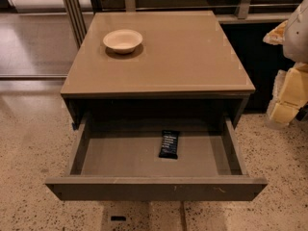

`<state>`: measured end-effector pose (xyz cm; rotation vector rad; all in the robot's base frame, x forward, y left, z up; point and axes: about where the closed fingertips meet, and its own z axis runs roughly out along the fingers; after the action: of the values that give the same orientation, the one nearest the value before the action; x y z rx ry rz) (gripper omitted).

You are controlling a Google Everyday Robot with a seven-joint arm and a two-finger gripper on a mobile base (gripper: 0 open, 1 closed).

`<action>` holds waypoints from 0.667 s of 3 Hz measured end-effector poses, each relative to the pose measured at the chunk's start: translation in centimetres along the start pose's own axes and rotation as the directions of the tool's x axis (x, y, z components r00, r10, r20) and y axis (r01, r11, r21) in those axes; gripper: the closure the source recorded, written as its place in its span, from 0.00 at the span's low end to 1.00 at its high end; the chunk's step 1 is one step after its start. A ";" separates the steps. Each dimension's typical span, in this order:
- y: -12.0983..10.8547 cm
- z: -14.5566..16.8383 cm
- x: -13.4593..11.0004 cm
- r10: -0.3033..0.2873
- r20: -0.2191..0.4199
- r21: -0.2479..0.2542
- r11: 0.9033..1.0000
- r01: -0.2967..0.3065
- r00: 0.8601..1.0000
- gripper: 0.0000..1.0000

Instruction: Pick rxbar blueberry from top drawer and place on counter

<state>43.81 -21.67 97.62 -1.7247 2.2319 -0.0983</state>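
Note:
The rxbar blueberry (pixel 169 144), a small dark navy bar with pale lettering, lies flat on the grey floor of the open top drawer (pixel 154 187), a little right of its middle and toward the back. The drawer is pulled far out from the cabinet. The counter (pixel 183 57) is the tan glossy top above it. My gripper (pixel 287 100) shows as pale yellow and white parts at the far right edge of the view. It hangs beside the cabinet's right side, above and to the right of the drawer, well apart from the bar.
A white bowl (pixel 122 40) stands on the counter's back left part. Speckled terrazzo floor (pixel 29 143) surrounds the cabinet. Metal posts (pixel 72 13) and a rail run behind the cabinet. A dark panel (pixel 260 57) stands to its right.

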 end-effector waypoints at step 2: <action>0.0 -0.2 0.0 0.023 0.018 0.029 0.999 -0.023 1.000 0.00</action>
<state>43.77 -21.67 97.79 -1.6779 2.2261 -0.1100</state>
